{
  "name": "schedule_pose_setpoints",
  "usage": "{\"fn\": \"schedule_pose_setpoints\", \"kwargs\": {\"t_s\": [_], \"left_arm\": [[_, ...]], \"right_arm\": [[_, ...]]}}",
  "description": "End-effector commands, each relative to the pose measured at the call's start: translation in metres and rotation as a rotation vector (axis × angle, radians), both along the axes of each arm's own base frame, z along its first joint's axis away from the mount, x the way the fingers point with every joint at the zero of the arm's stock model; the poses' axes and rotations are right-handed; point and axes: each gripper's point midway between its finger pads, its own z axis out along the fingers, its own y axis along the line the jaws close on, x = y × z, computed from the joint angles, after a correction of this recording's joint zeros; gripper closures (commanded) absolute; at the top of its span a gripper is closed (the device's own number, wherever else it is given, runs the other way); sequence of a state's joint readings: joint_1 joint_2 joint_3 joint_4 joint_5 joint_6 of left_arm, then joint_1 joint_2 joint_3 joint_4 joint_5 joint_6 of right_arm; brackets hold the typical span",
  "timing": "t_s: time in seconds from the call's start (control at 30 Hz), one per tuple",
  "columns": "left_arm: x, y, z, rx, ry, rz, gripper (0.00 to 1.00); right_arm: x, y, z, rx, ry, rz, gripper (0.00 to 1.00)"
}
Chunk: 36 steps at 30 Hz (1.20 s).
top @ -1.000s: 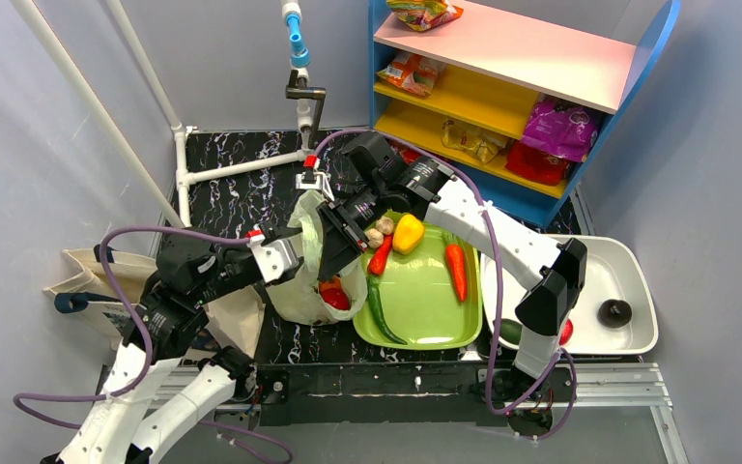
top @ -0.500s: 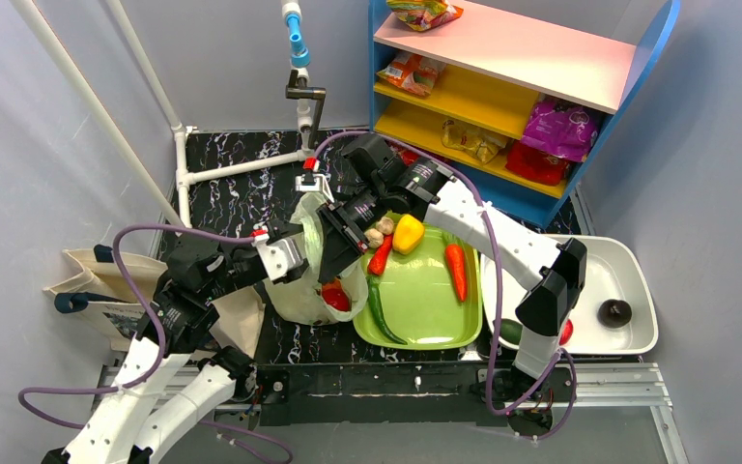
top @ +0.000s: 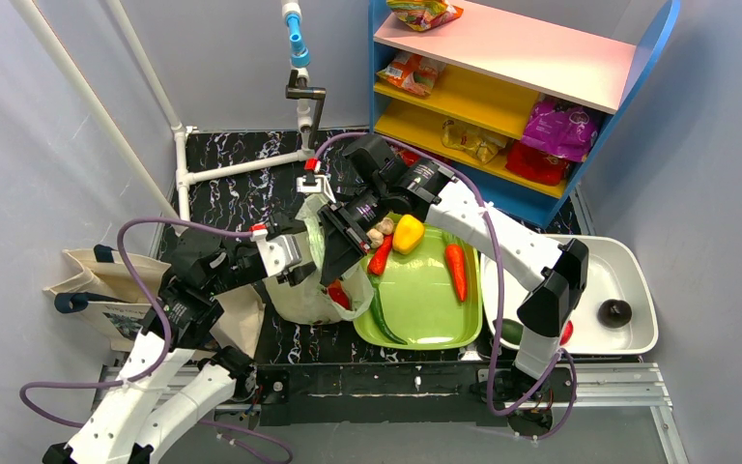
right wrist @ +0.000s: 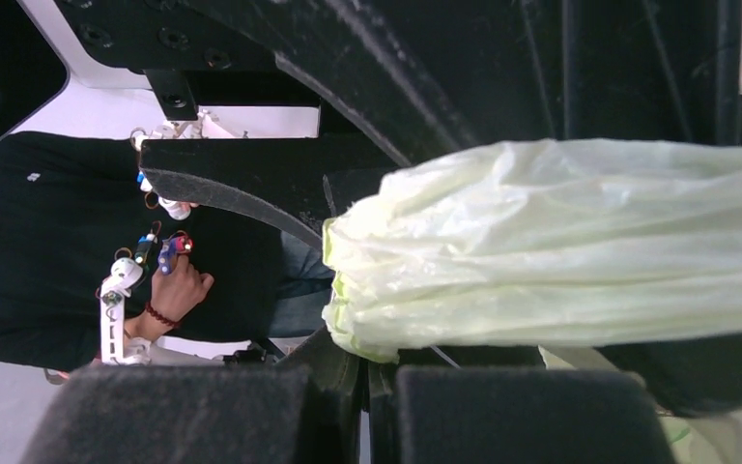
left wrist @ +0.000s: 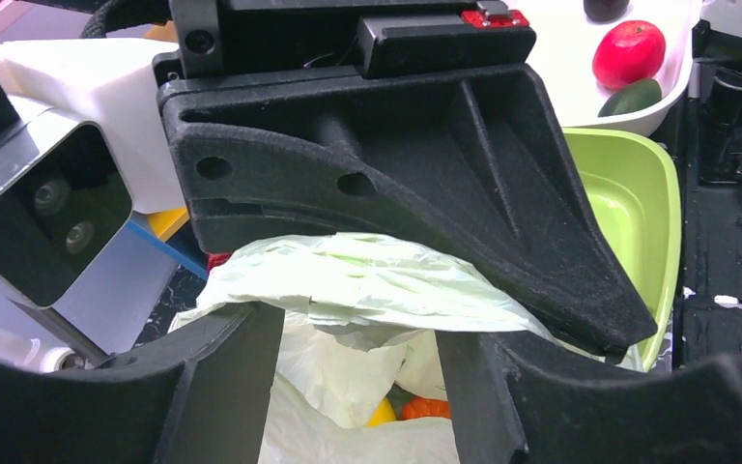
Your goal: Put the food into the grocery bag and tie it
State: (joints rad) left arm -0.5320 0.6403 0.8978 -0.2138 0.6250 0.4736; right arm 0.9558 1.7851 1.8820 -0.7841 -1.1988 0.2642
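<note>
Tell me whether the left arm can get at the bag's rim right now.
Probably yes. The left gripper is open, with the bag bunched between its fingers. The right gripper, shut on the bag just beyond, crowds it but seems not to block it.

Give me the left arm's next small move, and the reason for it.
Probably close the left gripper on the fold of the grocery bag lying between its open fingers. The right gripper is shut on another part of the plastic, so a second hold would likely spread the mouth. A yellow pepper and a carrot wait on the green tray.
</note>
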Motion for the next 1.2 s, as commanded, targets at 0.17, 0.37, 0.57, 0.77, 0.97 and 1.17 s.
{"fn": "schedule_pose_setpoints", "kwargs": {"t_s": [0.17, 0.37, 0.57, 0.77, 0.97, 1.17], "left_arm": [[-0.013, -0.011, 0.002, -0.033, 0.02, -0.099, 0.55], [-0.015, -0.013, 0.0, -0.049, 0.043, -0.106, 0.58], [-0.016, -0.016, 0.0, -0.057, 0.061, -0.126, 0.97], [-0.017, -0.017, 0.006, -0.078, 0.109, -0.123, 1.0], [-0.02, -0.012, 0.01, -0.106, 0.154, -0.082, 1.0], [-0.023, -0.006, 0.008, -0.122, 0.201, -0.042, 1.0]], "right_arm": [[-0.004, -0.001, 0.024, 0.08, -0.017, 0.021, 0.99], [-0.003, -0.001, 0.028, 0.093, -0.003, 0.033, 0.99], [-0.004, -0.002, 0.032, 0.104, 0.012, 0.047, 0.99], [0.002, 0.0, 0.03, 0.076, -0.02, -0.011, 0.99], [0.024, -0.003, 0.031, 0.028, -0.084, -0.132, 0.4], [0.047, -0.005, 0.059, 0.06, -0.139, -0.249, 0.32]]}}
